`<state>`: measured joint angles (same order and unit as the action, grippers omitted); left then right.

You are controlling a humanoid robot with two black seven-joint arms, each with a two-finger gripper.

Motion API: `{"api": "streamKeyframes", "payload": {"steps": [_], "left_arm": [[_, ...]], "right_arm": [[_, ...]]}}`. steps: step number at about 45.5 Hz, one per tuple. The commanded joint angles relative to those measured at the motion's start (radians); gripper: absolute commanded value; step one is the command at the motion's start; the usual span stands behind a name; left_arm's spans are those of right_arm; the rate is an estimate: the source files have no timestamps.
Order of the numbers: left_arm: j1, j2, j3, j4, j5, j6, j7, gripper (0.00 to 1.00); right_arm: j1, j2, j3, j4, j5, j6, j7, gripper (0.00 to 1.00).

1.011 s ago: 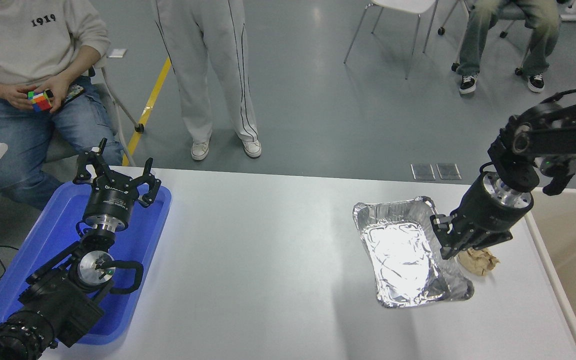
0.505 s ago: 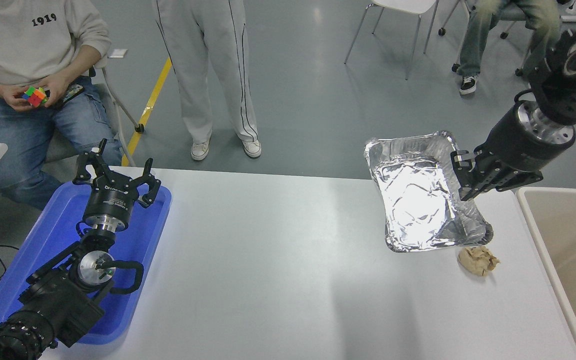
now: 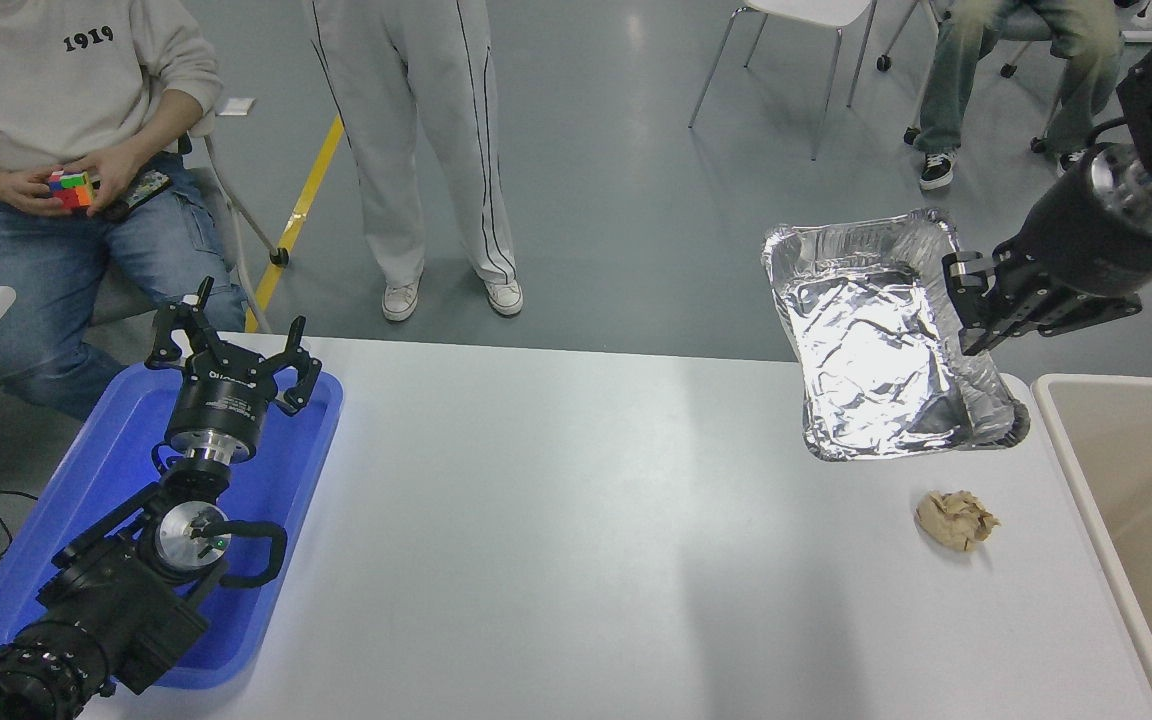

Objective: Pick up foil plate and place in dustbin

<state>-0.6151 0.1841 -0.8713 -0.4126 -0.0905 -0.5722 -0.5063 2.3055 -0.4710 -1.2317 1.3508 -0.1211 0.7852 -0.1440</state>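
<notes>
The shiny crinkled foil plate (image 3: 871, 350) hangs in the air above the table's far right, tilted, well off the surface. My right gripper (image 3: 971, 315) is shut on the plate's right rim, with its arm reaching in from the upper right. The beige dustbin (image 3: 1076, 470) stands at the table's right edge, just right of and below the plate; only its left part shows. My left gripper (image 3: 231, 345) is parked open over the blue tray at the lower left.
A crumpled tan paper ball (image 3: 956, 520) lies on the white table (image 3: 576, 520) below the plate. The flat blue tray (image 3: 266, 560) sits at the left edge. People sit and stand beyond the far side, one holding a colourful cube (image 3: 69, 187).
My right gripper has lifted the foil plate off the table and carried it up and to the right, towards the dustbin. The left arm has not moved.
</notes>
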Motion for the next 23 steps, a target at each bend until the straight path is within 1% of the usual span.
{"api": "streamKeyframes", "payload": {"steps": [1, 9, 23], "left_arm": [[0.0, 0.0, 0.0, 0.0, 0.0, 0.0, 0.0, 1.0], [0.0, 0.0, 0.0, 0.0, 0.0, 0.0, 0.0, 1.0], [0.0, 0.0, 0.0, 0.0, 0.0, 0.0, 0.0, 1.0]], "right_arm": [[0.012, -0.055, -0.08, -0.005, -0.009, 0.0, 0.0, 0.0], [0.011, -0.123, -0.152, -0.01, -0.035, 0.0, 0.0, 0.0], [-0.027, -0.357, -0.267, -0.177, -0.04, 0.0, 0.0, 0.0]]}}
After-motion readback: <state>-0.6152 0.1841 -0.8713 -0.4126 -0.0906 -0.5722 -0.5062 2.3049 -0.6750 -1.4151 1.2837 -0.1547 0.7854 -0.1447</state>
